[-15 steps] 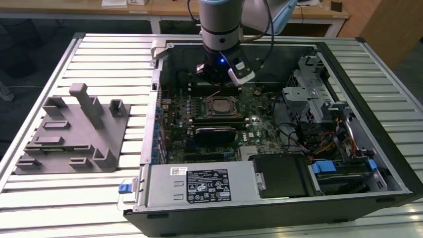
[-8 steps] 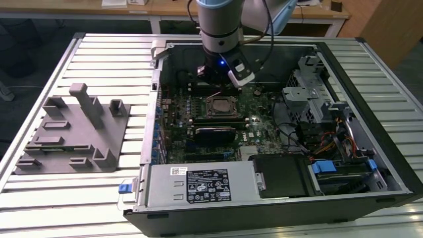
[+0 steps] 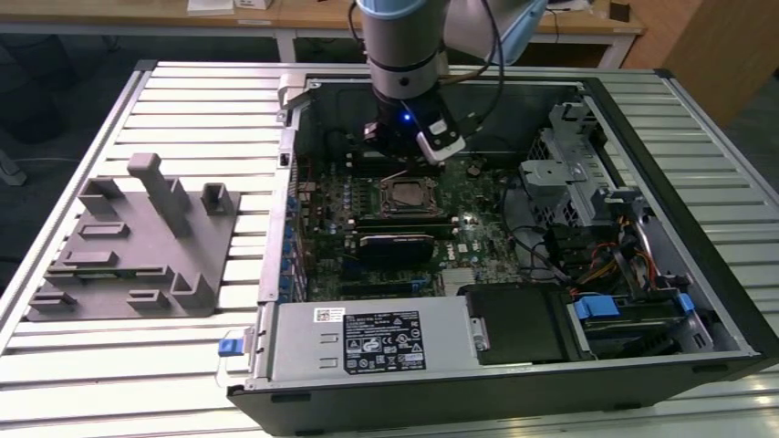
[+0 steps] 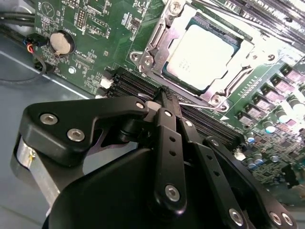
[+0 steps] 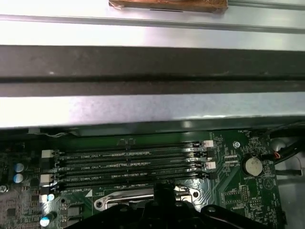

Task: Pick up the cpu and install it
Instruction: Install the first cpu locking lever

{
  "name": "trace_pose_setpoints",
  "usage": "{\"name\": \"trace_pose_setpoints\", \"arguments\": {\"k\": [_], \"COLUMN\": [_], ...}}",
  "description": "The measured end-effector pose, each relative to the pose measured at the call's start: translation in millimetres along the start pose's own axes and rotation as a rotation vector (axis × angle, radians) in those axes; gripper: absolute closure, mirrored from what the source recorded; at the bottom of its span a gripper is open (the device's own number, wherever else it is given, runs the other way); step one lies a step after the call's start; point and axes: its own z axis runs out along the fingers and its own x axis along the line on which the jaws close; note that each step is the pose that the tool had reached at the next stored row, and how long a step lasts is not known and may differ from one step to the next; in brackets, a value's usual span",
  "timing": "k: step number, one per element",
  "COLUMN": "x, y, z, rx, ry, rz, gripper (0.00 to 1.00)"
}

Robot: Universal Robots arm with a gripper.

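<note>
Just beyond your matt black fingers (image 4: 167,102), the cpu (image 4: 202,57) shows brushed pale metal, framed by a shiny steel socket bracket (image 4: 159,36).

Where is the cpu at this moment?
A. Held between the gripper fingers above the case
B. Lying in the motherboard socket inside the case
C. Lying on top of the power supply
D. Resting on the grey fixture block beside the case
B: in the second wrist view the silver-topped cpu sits inside the metal frame of the socket on the motherboard, just beyond the gripper.
</note>
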Motion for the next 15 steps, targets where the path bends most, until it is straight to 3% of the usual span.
{"name": "trace_pose_setpoints", "arguments": {"k": [15], "x": [6.9], "y": [5.9], "z": [8.1], "rx": [0.006], "ry": [-0.0082], "rz": [0.039], "gripper": [0.89]}}
